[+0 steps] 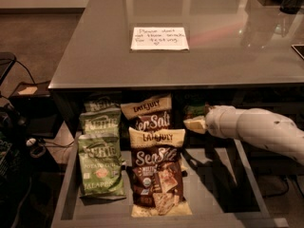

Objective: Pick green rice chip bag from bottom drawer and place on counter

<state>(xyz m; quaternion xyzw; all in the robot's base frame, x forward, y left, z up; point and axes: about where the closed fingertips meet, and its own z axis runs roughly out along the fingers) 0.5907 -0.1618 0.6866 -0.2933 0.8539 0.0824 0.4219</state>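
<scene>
**A:** Target location?

**B:** The small light-green rice chip bag is at the far right of the wide dark-grey bottom drawer. It's tucked under the edge of the glossy grey rectangular surface and mostly in shadow.

**A:** End effector?

**B:** The end effector is on the white arm, which reaches in from the right. It's at the bag's near edge. Can't tell whether it's released or grasping the bag.

**A:** Handling?

**B:** My read is light, soft and slippery film with crushable contents. Take it by a crimped corner or seam with low force.

**A:** Clearance?

**B:** The right third of the drawer floor is bare, so there's room to draw the bag nearward. The brown-and-cream Late July bags sit near it on the left, and the pale green Kettle jalapeno bags are further left. The surface edge overhangs the bag, so I'd clear that before lifting. Up top, the white handwritten paper note sits centre-far, and the near right looks open.
</scene>
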